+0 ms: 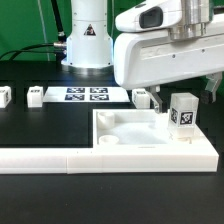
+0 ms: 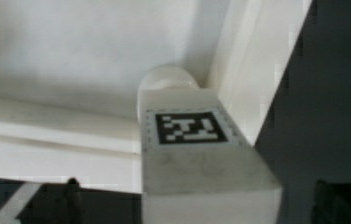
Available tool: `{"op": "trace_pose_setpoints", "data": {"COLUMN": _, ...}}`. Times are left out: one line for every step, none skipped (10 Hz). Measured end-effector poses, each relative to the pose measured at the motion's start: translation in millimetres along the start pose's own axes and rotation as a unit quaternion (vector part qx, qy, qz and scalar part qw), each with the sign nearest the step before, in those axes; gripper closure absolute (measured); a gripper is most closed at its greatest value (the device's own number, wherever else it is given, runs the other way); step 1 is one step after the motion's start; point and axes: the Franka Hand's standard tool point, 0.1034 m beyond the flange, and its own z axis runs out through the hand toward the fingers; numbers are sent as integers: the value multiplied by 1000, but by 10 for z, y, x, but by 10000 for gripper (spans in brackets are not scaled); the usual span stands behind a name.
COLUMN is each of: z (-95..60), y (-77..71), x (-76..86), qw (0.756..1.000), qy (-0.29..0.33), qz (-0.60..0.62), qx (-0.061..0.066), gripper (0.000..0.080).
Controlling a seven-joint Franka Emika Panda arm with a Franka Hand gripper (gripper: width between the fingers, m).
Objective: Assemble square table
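2 loose legs (image 1: 36, 96) lie beside the marker board (image 1: 85, 95). The gripper (image 1: 186, 90) gapes wide around 1 upright leg (image 1: 183, 112) in the tabletop (image 1: 130, 130) corner, barrier (image 1: 60, 155) alongside.

Bright even light; whites glare, and the wrist view's leg (image 2: 200, 165) looks soft.

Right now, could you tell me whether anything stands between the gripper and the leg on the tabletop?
Nothing visible does. The open gripper sits right over the leg, which stands upright at a corner of the tabletop. The wrist view shows the leg alone in the gap.
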Motion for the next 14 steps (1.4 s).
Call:
{"op": "trace_pose_setpoints", "data": {"z": -3, "y": 1, "x": 3, "qw": 1000, "qy": 0, "qz": 0, "qx": 0, "gripper": 151}}
{"op": "trace_pose_setpoints", "data": {"z": -2, "y": 2, "x": 3, "qw": 1000, "qy": 0, "qz": 0, "qx": 0, "gripper": 151}}
{"op": "trace_pose_setpoints", "data": {"z": -3, "y": -4, "x": 6, "qw": 1000, "qy": 1, "qz": 0, "qx": 0, "gripper": 279}}
{"op": "trace_pose_setpoints", "data": {"z": -3, "y": -6, "x": 6, "qw": 1000, "qy": 1, "qz": 0, "qx": 0, "gripper": 415}}
{"op": "trace_pose_setpoints", "data": {"z": -4, "y": -2, "x": 7, "qw": 1000, "qy": 1, "qz": 0, "qx": 0, "gripper": 415}}
{"op": "trace_pose_setpoints", "data": {"z": -4, "y": 30, "x": 5, "qw": 1000, "qy": 1, "qz": 2, "qx": -2, "gripper": 504}}
{"op": "trace_pose_setpoints", "data": {"z": -3, "y": 35, "x": 5, "qw": 1000, "qy": 1, "qz": 2, "qx": -2, "gripper": 504}}
{"op": "trace_pose_setpoints", "data": {"z": -4, "y": 38, "x": 5, "qw": 1000, "qy": 1, "qz": 10, "qx": -2, "gripper": 504}}
{"op": "trace_pose_setpoints", "data": {"z": -4, "y": 39, "x": 5, "qw": 1000, "qy": 2, "qz": 21, "qx": -1, "gripper": 505}}
{"op": "trace_pose_setpoints", "data": {"z": -2, "y": 51, "x": 4, "qw": 998, "qy": 4, "qz": 71, "qx": -2, "gripper": 505}}
{"op": "trace_pose_setpoints", "data": {"z": 2, "y": 58, "x": -5, "qw": 993, "qy": 15, "qz": 120, "qx": -3, "gripper": 505}}
{"op": "trace_pose_setpoints", "data": {"z": 1, "y": 61, "x": -24, "qw": 983, "qy": 23, "qz": 183, "qx": -6, "gripper": 505}}
{"op": "trace_pose_setpoints", "data": {"z": 1, "y": 60, "x": -31, "qw": 973, "qy": 27, "qz": 230, "qx": -9, "gripper": 505}}
{"op": "trace_pose_setpoints", "data": {"z": 2, "y": 67, "x": -34, "qw": 955, "qy": 29, "qz": 296, "qx": -12, "gripper": 505}}
